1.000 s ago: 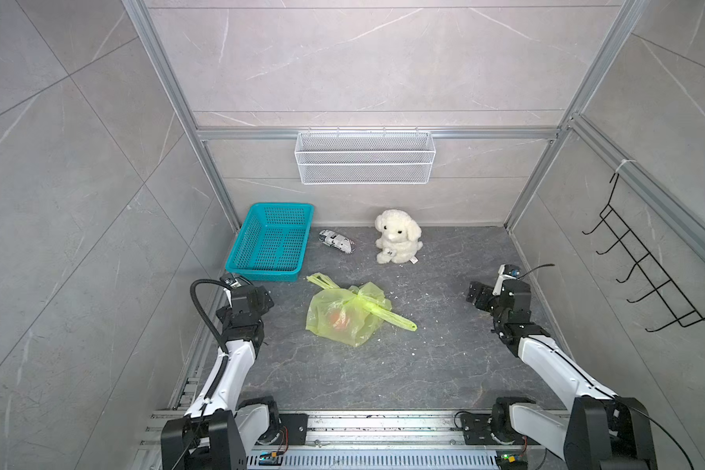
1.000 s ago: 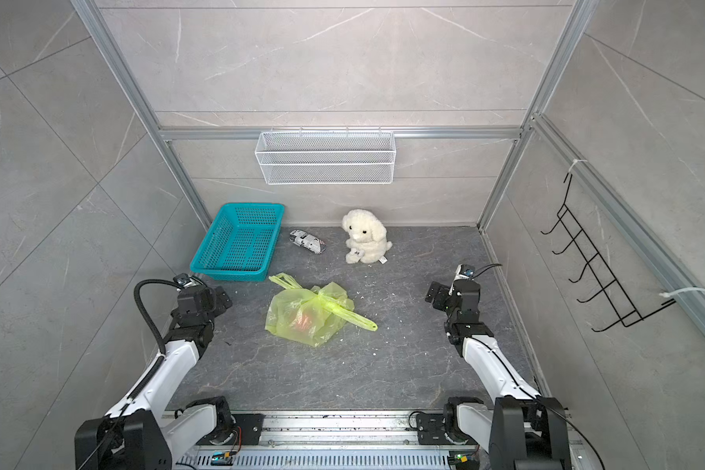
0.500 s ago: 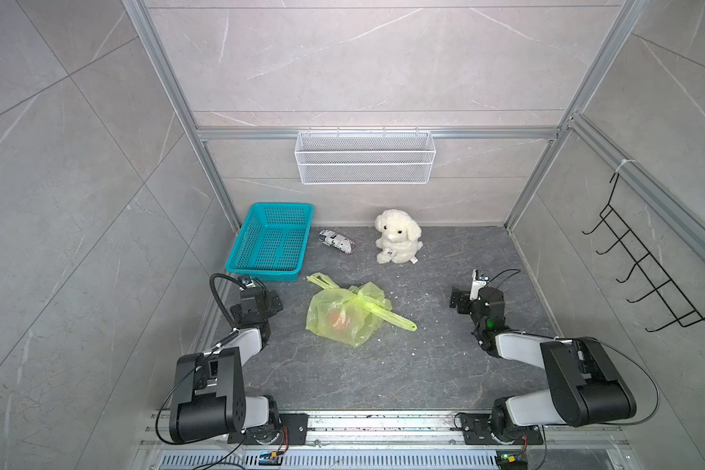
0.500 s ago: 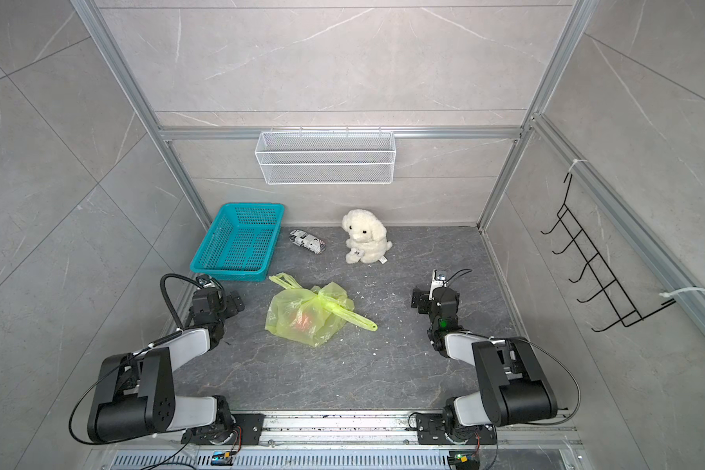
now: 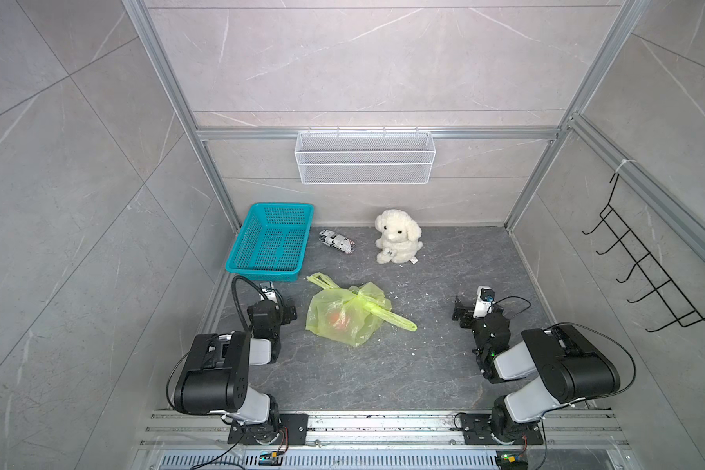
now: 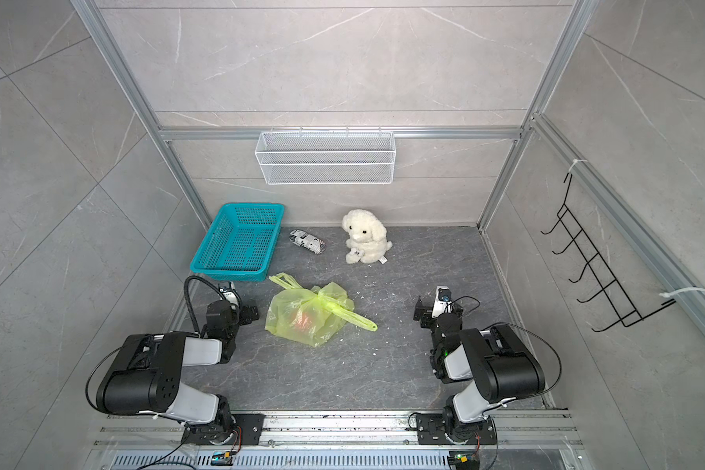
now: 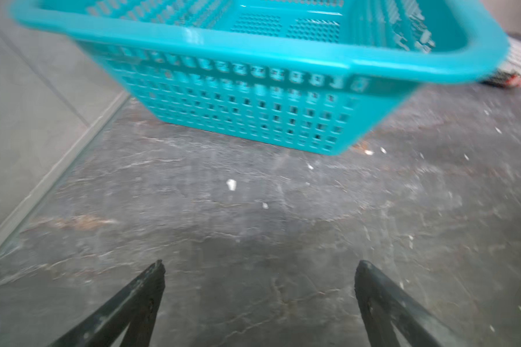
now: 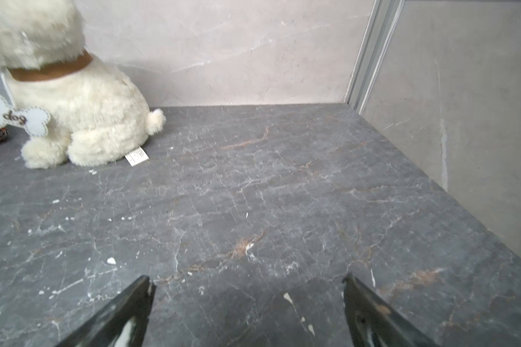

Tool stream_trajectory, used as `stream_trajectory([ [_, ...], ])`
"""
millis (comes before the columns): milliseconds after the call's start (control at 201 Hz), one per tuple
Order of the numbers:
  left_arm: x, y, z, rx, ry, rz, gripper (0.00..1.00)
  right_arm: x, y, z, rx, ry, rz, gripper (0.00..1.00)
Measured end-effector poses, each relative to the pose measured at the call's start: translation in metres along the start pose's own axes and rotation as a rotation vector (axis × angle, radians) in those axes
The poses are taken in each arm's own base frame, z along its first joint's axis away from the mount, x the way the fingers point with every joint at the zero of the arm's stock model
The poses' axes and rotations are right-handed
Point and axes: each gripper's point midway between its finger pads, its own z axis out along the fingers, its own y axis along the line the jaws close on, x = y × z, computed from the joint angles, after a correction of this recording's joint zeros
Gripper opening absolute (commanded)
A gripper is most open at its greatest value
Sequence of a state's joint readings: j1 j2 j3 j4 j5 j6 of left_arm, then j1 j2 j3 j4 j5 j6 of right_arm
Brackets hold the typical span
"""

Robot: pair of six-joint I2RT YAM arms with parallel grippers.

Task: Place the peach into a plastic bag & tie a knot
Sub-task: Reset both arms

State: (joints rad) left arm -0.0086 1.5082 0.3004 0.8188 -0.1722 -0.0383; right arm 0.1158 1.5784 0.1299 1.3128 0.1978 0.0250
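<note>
Both black robot arms (image 5: 212, 374) have folded back toward the rail, with the left fingers (image 7: 146, 296) and right fingers (image 8: 130, 309) spread and empty. On the grey tabletop (image 5: 383, 366), the teal perforated plastic basket (image 5: 271, 244), the translucent yellow-green plastic bag (image 5: 342, 325) and the white plush dog (image 5: 397, 238) lie unmoved. The bag's tight handle knot (image 5: 355, 299) holds, with the orange peach (image 5: 336, 319) inside.

You have one plastic bag (image 5: 365, 327), tied with one knot (image 5: 357, 300) and holding one peach (image 5: 336, 319), one teal basket (image 5: 261, 272), one plush dog (image 5: 397, 238), one striped fabric roll (image 5: 336, 242), one white wire basket (image 5: 365, 167) on the wall, one black hook rack (image 5: 656, 260), and two claws: left claw (image 7: 259, 267), right claw (image 8: 248, 281).
</note>
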Motion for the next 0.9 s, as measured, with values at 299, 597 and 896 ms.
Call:
stream_trajectory([
  [299, -0.023, 0.013, 0.007, 0.005, -0.042, -0.022, 1.0, -0.032, 0.009, 0.036, 0.011, 0.016, -0.006, 1.0],
  [597, -0.022, 0.009, 0.007, 0.027, -0.039, -0.022, 1.0, -0.016, 0.008, 0.036, 0.017, 0.08, -0.021, 1.0],
  [896, -0.022, 0.008, 0.007, 0.036, -0.038, -0.022, 1.0, -0.015, 0.007, 0.035, 0.021, 0.083, -0.022, 1.0],
])
